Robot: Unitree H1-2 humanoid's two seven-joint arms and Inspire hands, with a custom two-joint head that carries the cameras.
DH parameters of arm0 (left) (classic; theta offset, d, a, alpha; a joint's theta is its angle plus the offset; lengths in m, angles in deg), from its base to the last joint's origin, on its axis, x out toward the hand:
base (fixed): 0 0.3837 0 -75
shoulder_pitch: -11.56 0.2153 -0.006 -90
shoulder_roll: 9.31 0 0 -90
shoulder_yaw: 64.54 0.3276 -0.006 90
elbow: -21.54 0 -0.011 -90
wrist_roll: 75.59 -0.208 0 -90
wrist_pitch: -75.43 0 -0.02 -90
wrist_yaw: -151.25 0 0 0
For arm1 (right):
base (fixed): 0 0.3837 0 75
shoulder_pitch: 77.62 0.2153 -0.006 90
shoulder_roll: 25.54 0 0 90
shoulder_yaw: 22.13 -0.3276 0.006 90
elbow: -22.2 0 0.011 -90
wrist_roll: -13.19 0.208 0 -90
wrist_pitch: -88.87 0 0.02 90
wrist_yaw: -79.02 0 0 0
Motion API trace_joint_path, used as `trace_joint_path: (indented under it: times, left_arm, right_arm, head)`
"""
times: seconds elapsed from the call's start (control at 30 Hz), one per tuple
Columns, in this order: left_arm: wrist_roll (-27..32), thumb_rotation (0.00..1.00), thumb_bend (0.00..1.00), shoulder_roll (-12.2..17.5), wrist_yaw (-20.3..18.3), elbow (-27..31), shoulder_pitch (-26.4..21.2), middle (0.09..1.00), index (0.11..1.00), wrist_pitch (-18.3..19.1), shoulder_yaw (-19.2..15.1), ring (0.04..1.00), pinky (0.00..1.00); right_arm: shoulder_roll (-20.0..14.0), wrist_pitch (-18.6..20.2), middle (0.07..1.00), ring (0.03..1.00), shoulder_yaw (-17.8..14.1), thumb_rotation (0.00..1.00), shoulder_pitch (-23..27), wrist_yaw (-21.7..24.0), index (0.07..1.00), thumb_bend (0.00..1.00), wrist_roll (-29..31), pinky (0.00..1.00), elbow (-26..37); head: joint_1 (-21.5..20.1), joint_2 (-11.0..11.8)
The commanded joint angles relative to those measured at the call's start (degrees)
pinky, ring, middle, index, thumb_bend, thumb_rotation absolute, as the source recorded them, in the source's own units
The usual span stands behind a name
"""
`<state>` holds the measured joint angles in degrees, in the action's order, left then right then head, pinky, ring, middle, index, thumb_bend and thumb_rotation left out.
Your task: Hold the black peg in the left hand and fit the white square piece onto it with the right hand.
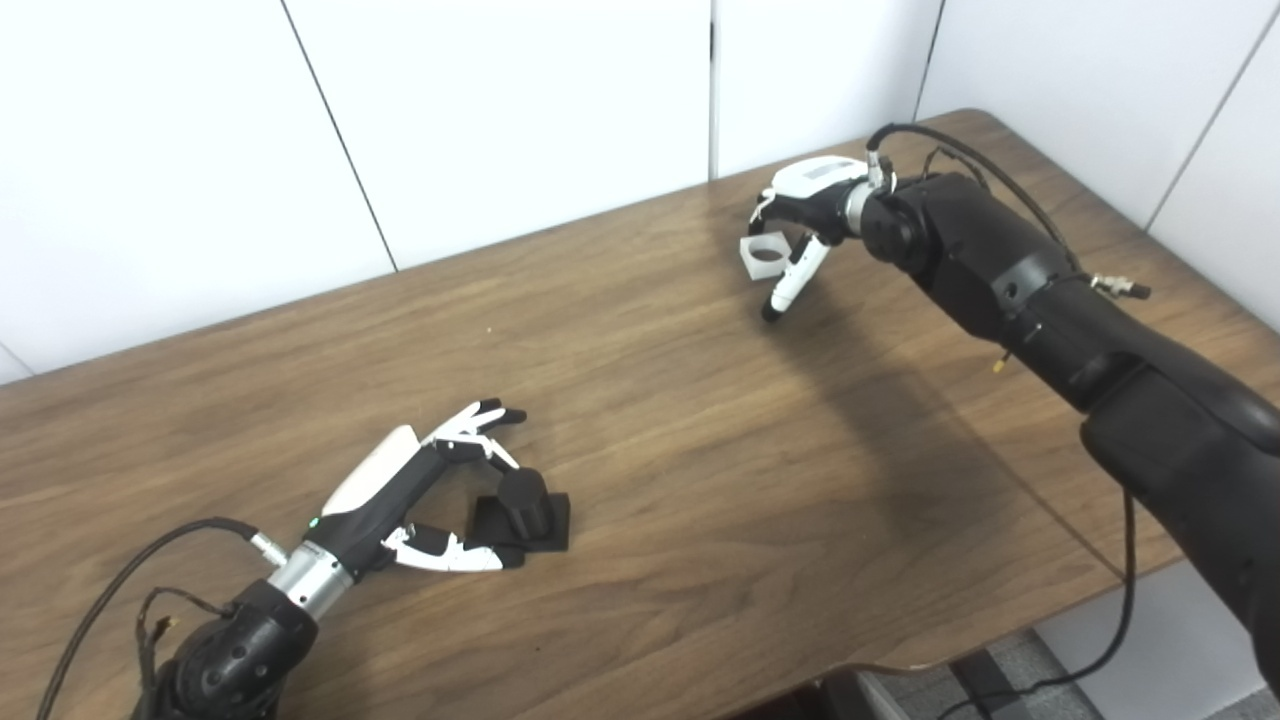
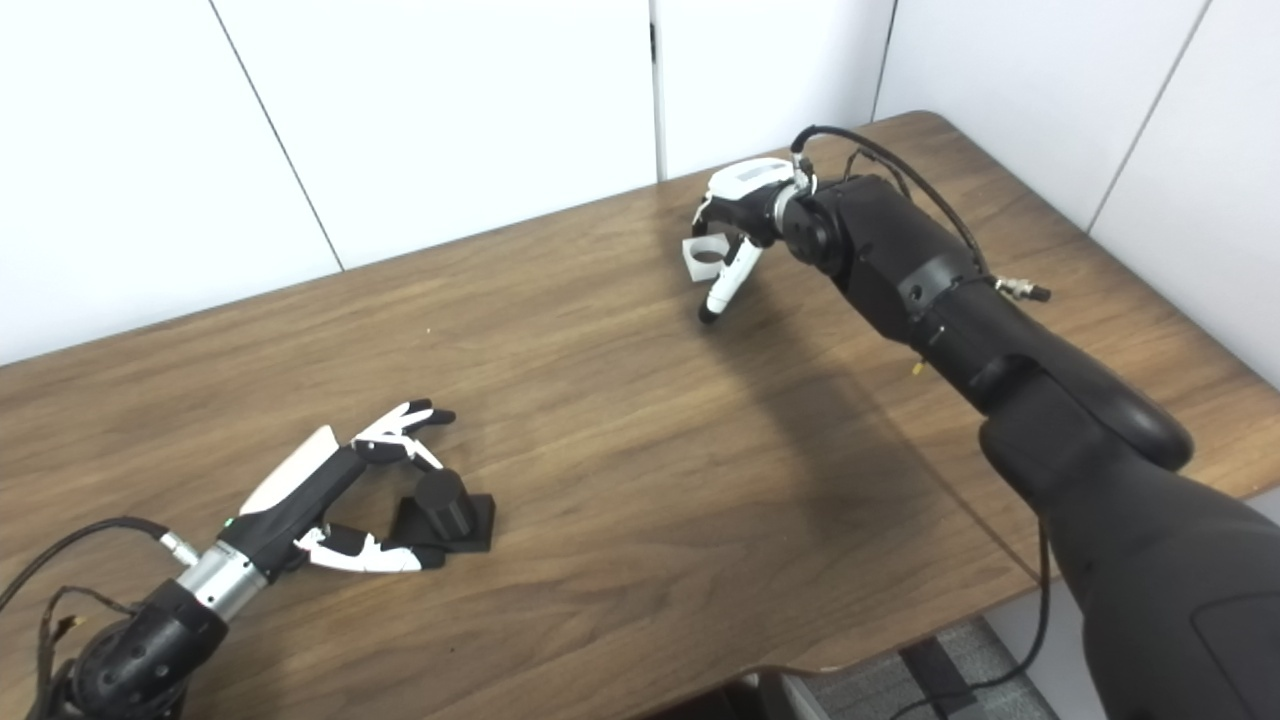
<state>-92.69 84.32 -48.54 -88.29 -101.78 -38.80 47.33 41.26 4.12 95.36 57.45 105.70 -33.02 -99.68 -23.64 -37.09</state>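
- While the black peg [image 1: 523, 505] stands on its base near the table [image 1: 700, 480] front, bare wood separates it from the far edge.
- Left hand [image 1: 420, 500], fingers spread, brackets the peg.
- Right hand [image 1: 800, 215] pinches the white square piece [image 1: 765, 253] above the far edge.

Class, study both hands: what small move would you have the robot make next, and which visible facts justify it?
Probably close the left hand on the black peg: its fingers sit apart around the peg, which rests on the table. The right hand already holds the white square piece, far off.
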Motion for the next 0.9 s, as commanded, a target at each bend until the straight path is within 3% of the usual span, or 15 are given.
trace_joint_path:
  times: [0.0,0.6,0.87]
  left_arm:
    - [-2.29,0.06,0.52,2.25,-1.29,-0.14,0.96,0.919,0.489,1.09,0.32,0.990,0.95]
    - [-2.50,0.06,0.52,2.26,-1.32,2.79,2.25,0.922,0.490,2.52,0.05,0.989,0.96]
    - [-2.03,0.06,0.52,2.18,-1.59,4.22,2.69,0.920,0.490,3.63,0.06,0.990,0.95]
  right_arm:
    - [-0.98,-1.28,0.975,1.000,0.42,0.45,2.92,-0.16,0.830,0.93,-1.08,1.00,-0.20]
    - [-0.63,-4.45,0.920,0.951,1.23,0.38,4.77,-5.75,0.796,0.78,-2.28,1.00,-6.44]
    - [0.48,-6.58,0.882,0.920,1.80,0.35,5.85,-9.61,0.736,0.68,-2.49,1.00,-9.79]
  head:
    - [-0.02,0.01]
    - [1.42,-0.64]
    - [2.03,-0.98]
